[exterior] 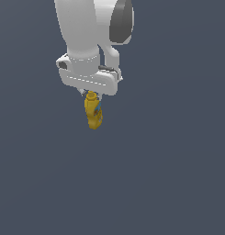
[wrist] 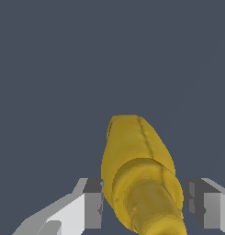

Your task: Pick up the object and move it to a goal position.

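Item: the object, hanging cap-up beneath my gripper, clear of any surface, jaws closed on its narrow top; I judge it held for carrying to the goal. Appearance: lumpy mustard-yellow bottle form, bluish-teal patch on one side, far smaller than the white hand

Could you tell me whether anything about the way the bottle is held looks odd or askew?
Slightly. The bottle hangs below the pincer, gripped only at its narrow capped top, with its body leaning off vertical in the exterior view. In the wrist view one finger touches it; the other shows a small gap.
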Controlling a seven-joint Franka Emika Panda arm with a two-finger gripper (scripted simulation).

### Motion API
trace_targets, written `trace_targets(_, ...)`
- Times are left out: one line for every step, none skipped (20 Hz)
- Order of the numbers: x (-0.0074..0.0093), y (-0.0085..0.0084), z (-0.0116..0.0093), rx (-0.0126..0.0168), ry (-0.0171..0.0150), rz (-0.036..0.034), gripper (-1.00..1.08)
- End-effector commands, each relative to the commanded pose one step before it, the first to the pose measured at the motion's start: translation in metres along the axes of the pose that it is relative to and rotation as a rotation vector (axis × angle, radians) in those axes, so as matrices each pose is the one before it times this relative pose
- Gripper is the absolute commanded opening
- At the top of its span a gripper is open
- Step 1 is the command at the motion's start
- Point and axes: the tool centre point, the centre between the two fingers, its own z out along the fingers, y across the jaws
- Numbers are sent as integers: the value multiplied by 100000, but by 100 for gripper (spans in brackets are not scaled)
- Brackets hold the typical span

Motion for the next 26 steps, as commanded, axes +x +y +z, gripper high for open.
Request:
trace_targets(-1250,708,-2763,219,835,4,-100)
trace_targets(-544,296,-980,0,0,0,-100)
trace_targets(-551,301,-997,0,0,0,-100)
trace_targets(-537,295,-980,0,0,0,-100)
trace_targets(-519,286,-954,0,0,0,-100)
trace_targets(-500,277,-926,0,0,0,-100)
trace_targets(-481,267,-896,0,0,0,-100)
trace_targets(-464,269,-870,-38,21,54,-100)
trace_targets(-440,245,-829,0,0,0,-100)
trace_targets(-418,235,-797,0,0,0,-100)
trace_targets(-395,224,-765,0,0,0,-100)
trace_targets(-370,212,-730,0,0,0,-100)
trace_targets(-345,199,-691,0,0,0,-100)
trace_targets(-318,185,-643,0,0,0,-100)
trace_targets(-289,169,-589,0,0,0,-100)
trace_targets(-260,153,-534,0,0,0,-100)
trace_targets(-232,137,-480,0,0,0,-100)
trace_targets(-202,121,-426,0,0,0,-100)
trace_targets(-172,105,-373,0,0,0,-100)
trace_targets(-142,89,-321,0,0,0,-100)
trace_targets(-111,74,-269,0,0,0,-100)
trace_targets(-96,17,-226,-52,26,-36,-100)
trace_targets(-51,43,-166,0,0,0,-100)
trace_targets(-23,29,-116,0,0,0,-100)
trace_targets(-2,15,-66,0,0,0,-100)
trace_targets(3,4,-20,0,0,0,-100)
